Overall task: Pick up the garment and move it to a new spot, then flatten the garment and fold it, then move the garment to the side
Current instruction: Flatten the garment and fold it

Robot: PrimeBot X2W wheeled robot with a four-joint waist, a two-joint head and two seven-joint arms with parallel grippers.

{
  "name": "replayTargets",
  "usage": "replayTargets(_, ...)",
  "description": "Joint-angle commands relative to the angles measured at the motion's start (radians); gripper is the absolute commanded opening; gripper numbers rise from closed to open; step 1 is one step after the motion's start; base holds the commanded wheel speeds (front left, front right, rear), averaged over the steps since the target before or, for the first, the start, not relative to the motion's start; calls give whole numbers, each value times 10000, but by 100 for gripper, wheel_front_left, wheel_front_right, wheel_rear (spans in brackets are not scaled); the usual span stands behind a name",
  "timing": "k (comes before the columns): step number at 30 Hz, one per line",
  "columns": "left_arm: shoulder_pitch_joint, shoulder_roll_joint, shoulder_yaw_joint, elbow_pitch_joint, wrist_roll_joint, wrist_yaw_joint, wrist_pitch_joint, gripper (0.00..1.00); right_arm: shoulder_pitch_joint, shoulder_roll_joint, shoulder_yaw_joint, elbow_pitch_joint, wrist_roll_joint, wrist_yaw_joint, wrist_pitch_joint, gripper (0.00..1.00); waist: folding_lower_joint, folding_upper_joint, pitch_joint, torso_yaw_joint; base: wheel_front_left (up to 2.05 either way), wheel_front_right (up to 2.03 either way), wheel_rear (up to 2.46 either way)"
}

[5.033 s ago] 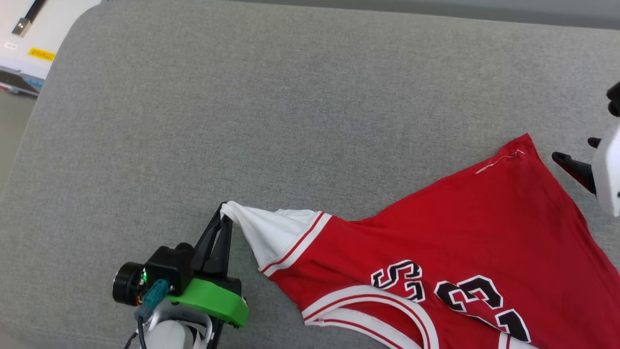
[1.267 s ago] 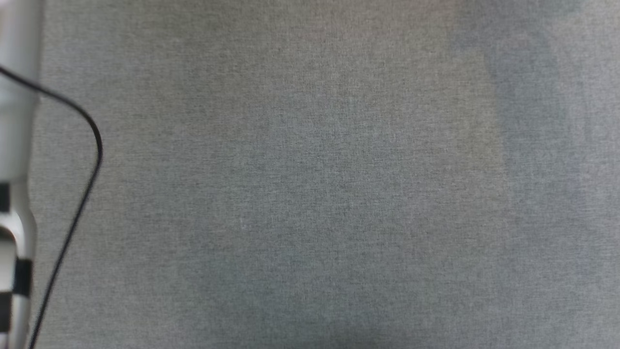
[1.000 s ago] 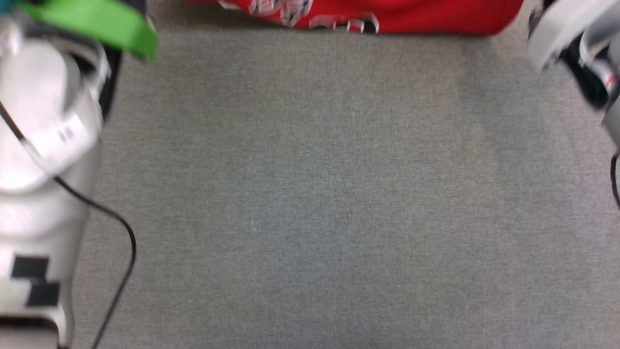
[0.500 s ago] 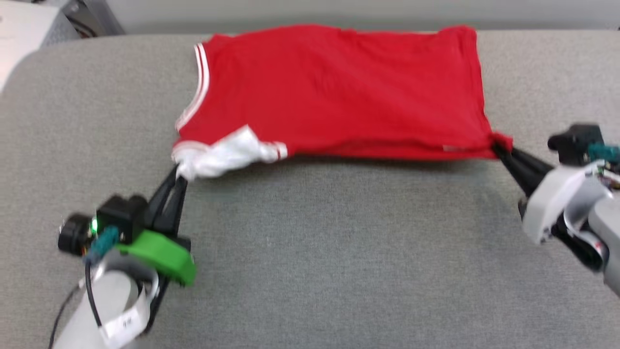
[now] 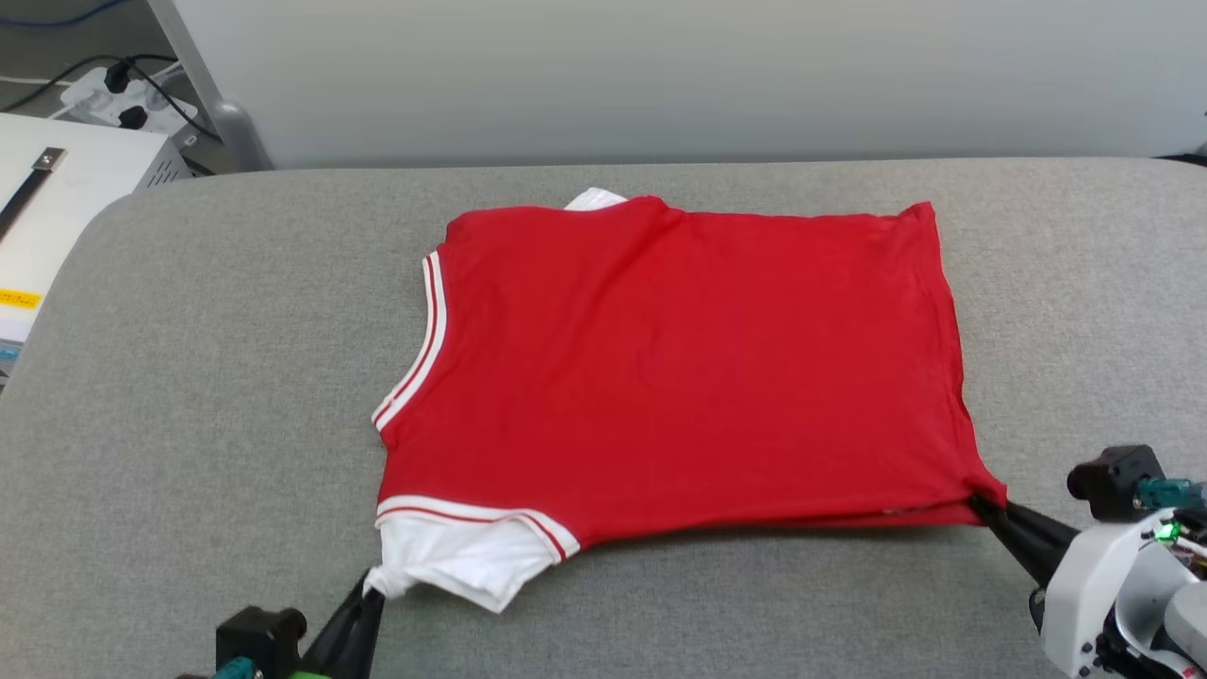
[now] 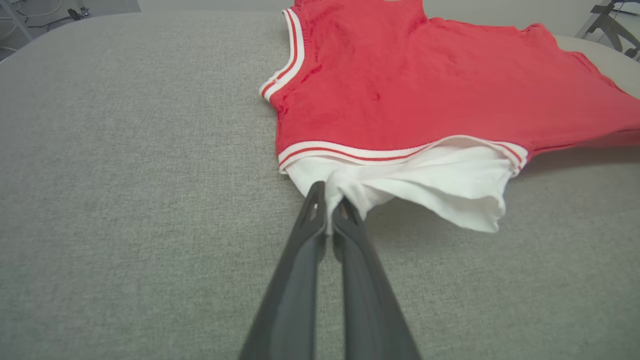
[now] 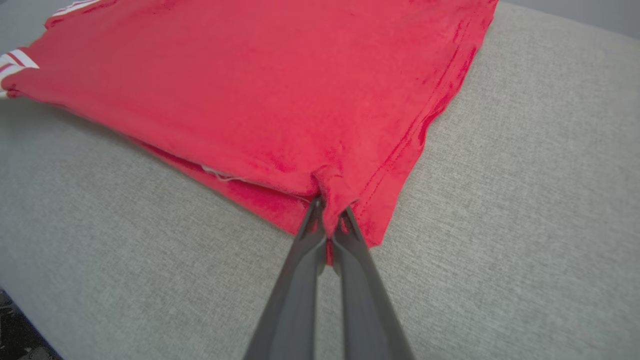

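The left gripper [image 5: 373, 592] clamps the white sleeve tip of the garment [image 5: 679, 358], which lies flat on the grey counter [image 5: 217, 311], plain red side up, neck pointing left, long axis left to right. The right gripper [image 5: 987, 503] pinches its near hem corner.

Nothing you can read, yellow sticker [image 5: 19, 299] on the white unit [image 5: 94, 184] at the head view's left edge too small to make out, garment [image 5: 679, 358] lying plain red side up.

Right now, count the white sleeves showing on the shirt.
2. Near sleeve, at the garment's near-left corner, pinched by the left claw; far sleeve, peeking past its far edge, mostly hidden.
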Motion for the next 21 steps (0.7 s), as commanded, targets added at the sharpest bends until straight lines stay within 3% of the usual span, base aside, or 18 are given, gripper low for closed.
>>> replayTargets(1, 352, -60, 2, -63, -165, 54, 58, 0, 334, -94, -114, -76, 27, -6, 80, 0, 2, 0, -196, 5, 0, 0, 0)
replayTargets(14, 2016, 28, -600, -534, -1129, -217, 1420, 0, 2975, -597, -1532, -1127, 275, -6, 942, 0, 2, 0, -635, 136, 0, 0, 0)
replayTargets(21, 1538, 167, -617, -656, -879, -208, 1282, 0, 3451, -371, -2421, -1498, -62, -6, 1320, 0, 2, 0, -531, 203, 0, 0, 0)
